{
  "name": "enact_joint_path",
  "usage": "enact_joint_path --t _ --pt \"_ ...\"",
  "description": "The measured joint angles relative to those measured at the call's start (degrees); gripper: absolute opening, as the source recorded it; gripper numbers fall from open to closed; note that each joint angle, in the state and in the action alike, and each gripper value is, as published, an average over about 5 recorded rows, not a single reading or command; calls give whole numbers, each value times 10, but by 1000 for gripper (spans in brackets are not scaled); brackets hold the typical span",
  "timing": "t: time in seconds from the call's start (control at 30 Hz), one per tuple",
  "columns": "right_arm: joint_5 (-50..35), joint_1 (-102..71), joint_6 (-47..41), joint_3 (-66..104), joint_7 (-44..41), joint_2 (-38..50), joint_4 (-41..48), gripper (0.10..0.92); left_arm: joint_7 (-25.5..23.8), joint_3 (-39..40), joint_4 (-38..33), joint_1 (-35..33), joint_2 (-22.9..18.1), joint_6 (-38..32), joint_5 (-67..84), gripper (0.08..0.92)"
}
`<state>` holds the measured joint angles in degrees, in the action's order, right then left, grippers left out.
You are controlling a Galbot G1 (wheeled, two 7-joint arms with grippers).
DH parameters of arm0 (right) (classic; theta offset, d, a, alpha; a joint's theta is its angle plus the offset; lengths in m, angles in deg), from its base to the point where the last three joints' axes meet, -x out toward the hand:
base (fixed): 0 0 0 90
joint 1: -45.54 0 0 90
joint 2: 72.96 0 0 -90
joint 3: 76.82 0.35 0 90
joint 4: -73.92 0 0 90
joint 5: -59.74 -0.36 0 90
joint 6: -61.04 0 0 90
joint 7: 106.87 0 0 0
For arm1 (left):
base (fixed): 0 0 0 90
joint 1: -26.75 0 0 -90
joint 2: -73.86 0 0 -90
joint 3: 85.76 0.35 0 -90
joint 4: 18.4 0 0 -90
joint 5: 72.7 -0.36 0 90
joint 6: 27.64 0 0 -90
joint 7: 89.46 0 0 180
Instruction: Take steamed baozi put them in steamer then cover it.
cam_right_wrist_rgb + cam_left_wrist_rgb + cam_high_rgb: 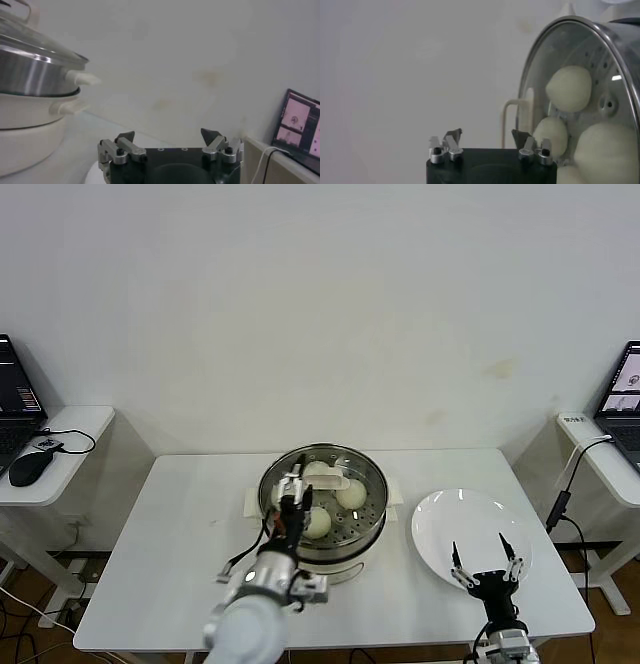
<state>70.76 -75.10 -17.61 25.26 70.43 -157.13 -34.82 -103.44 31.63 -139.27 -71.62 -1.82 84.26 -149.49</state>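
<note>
The steamer [368,529] stands mid-table, a shiny steel pot on a white base. A flat glass lid [360,469] with a white handle [328,481] lies on its rim. Steamed baozi [350,494] show through the glass as round cream buns, and also in the left wrist view as baozi [569,89]. My left gripper [293,489] hovers over the steamer's left side, next to the handle, open and empty [487,137]. My right gripper [486,562] hangs open above the white plate [440,519], holding nothing [168,135]. From the right wrist, the lidded steamer [30,75] stands beside it.
The white table [180,524] has bare surface to the steamer's left and along the front. Side desks carry a laptop and a mouse [28,467] at far left and another laptop [625,399] at far right, with cables hanging down.
</note>
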Motion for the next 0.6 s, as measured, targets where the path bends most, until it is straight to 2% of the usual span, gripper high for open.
enact_joint_path --t 0.23,0.43,0.6 --pt "-11 -6 1 -10 -2 6 0 823 79 -85 -72 -107 40 -47 192 823" --pt "-25 -17 0 -16 -8 18 -6 822 170 -179 -73 -185 51 -136 420 823" --pt "-45 -30 3 -23 -13 33 -12 823 215 -233 -63 -252 56 -182 596 823"
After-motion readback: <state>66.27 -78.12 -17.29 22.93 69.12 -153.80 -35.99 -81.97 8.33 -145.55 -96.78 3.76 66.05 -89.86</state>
